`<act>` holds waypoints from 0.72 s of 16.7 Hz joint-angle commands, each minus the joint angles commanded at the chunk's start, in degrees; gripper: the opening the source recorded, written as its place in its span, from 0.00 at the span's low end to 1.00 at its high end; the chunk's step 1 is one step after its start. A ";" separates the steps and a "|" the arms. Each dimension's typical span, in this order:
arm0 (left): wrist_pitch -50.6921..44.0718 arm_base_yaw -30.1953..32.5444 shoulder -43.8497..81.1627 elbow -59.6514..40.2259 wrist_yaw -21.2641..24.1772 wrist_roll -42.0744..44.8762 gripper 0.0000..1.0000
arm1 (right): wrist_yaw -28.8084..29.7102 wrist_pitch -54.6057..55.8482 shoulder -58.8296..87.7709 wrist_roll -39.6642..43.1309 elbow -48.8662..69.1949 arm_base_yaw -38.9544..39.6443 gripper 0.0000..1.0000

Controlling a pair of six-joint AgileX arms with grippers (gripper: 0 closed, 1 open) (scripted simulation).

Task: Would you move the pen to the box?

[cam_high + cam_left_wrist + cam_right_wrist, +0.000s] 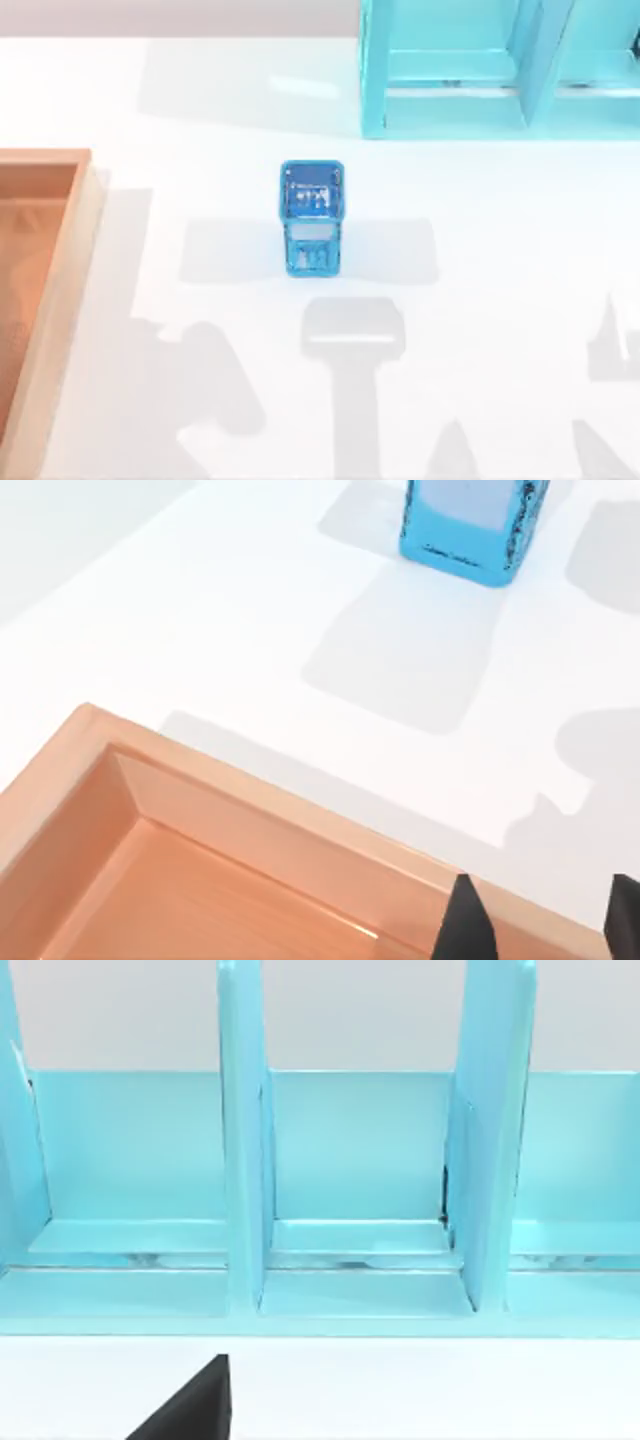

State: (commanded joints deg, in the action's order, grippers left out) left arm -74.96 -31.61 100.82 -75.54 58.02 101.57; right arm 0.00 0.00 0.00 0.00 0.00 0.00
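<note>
white matte table (500, 250), flat, with soft grey shadows across it. box (40, 290) at the left edge of the table: shallow wooden tray, pale wood rim, smooth orange-brown floor, square inner corners; in the left wrist view its rim and floor (200, 860) look glossy.

blue holder (312, 218) stands upright near the table's middle, small, square in section, translucent blue plastic with speckled dark marks on its walls. through its open top something pale with small dark print shows, probably the pen (310, 197), standing inside the holder; cannot make out its cap or barrel clearly. in the left wrist view the holder's base (470, 530) sits on the table, well apart from the box.

my left gripper (540, 925): two black pointed fingertips (465, 925) spread apart with a clear gap, holding nothing, touching nothing, hanging over the box's rim on the side toward the holder.

my right gripper: one black finger edge (195, 1405) above white table, facing the shelf unit; cannot tell if it is spread or pressed together.

cyan shelf unit (500, 70) at the far right, smooth painted panels, upright dividers forming open compartments (355, 1190). open table between holder and box.
</note>
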 joint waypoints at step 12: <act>0.00 0.00 0.00 0.00 0.00 0.00 0.75 | 0.00 0.00 0.00 0.00 0.00 0.00 1.00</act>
State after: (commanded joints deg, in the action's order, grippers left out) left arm -74.96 -31.61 100.82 -75.54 58.02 101.57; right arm 0.00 0.00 0.00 0.00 0.00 0.00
